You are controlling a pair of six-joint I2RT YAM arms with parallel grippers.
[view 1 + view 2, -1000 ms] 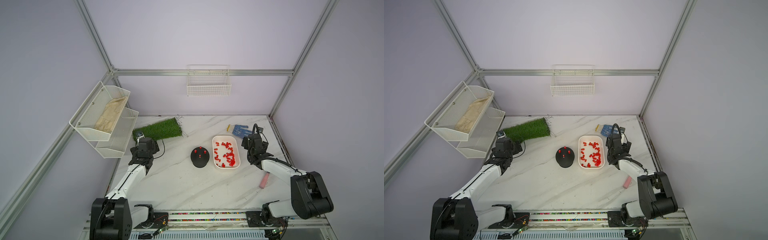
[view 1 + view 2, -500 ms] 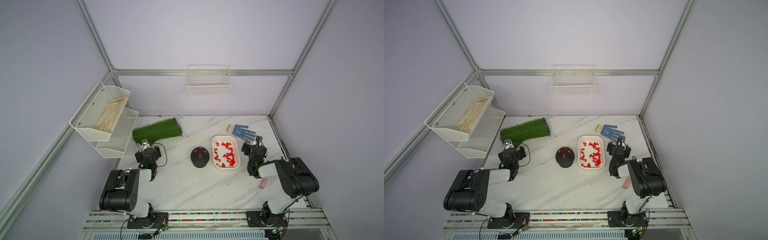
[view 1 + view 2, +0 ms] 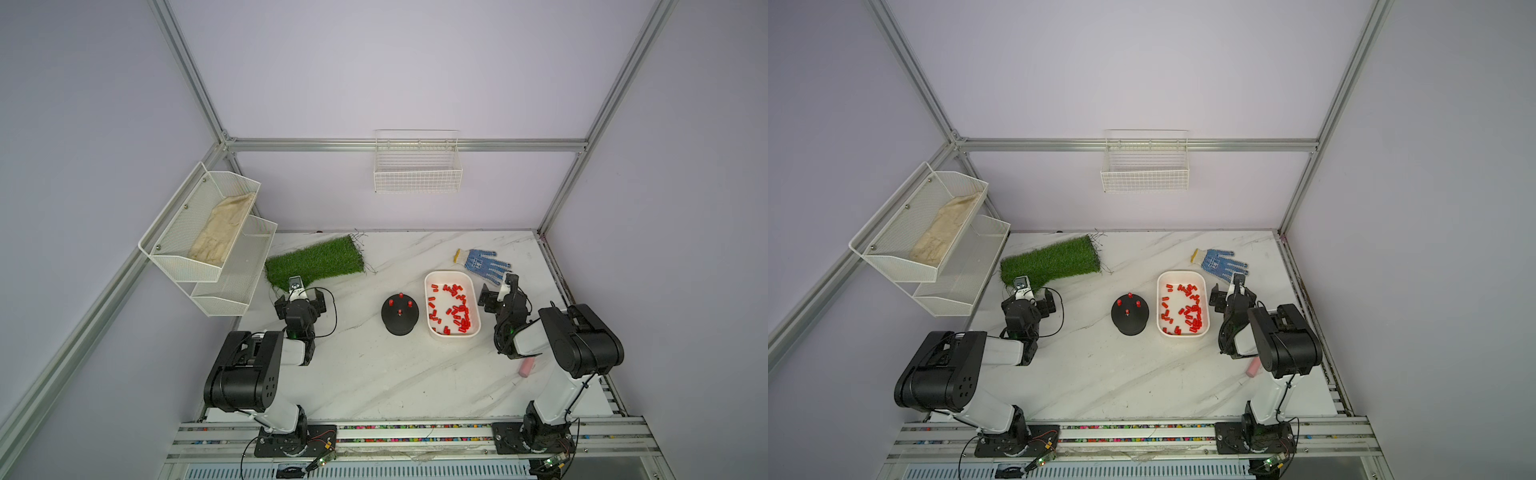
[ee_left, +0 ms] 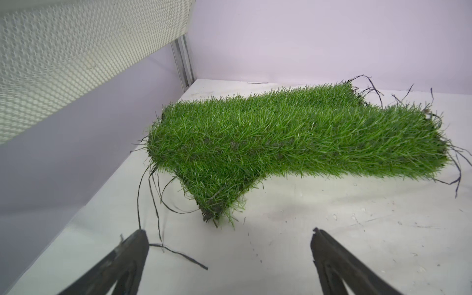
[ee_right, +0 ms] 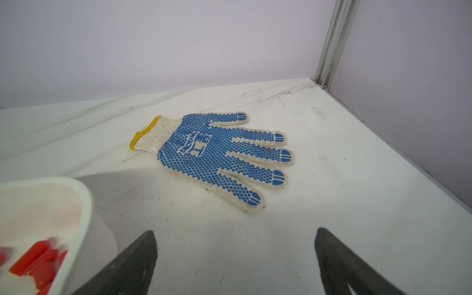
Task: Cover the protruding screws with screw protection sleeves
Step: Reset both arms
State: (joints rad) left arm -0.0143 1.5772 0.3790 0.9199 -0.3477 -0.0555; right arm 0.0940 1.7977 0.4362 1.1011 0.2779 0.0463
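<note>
A black dome base (image 3: 400,322) (image 3: 1130,322) stands mid-table. Where its protruding screws stand I see several red sleeves (image 3: 401,295) (image 3: 1130,295); no bare metal shows. Loose red screw protection sleeves (image 3: 455,309) (image 3: 1190,309) (image 5: 38,258) lie in a white tray (image 3: 452,274) (image 3: 1182,274) (image 5: 84,199) right of the base. My left gripper (image 3: 300,296) (image 3: 1030,296) (image 4: 228,235) is open and empty, far left of the base, facing the grass mat. My right gripper (image 3: 498,291) (image 3: 1230,291) (image 5: 235,233) is open and empty, just right of the tray.
A green grass mat (image 3: 316,262) (image 4: 281,132) lies at the back left under a mesh shelf (image 3: 208,232). A blue-dotted glove (image 3: 482,262) (image 5: 217,155) lies behind the tray. A pink cylinder (image 3: 526,368) lies by the right arm. A wire basket (image 3: 417,174) hangs on the back wall.
Both grippers have lowered toward the table, with little movement across it. Both grippers stay open and empty. The base and tray have not moved.
</note>
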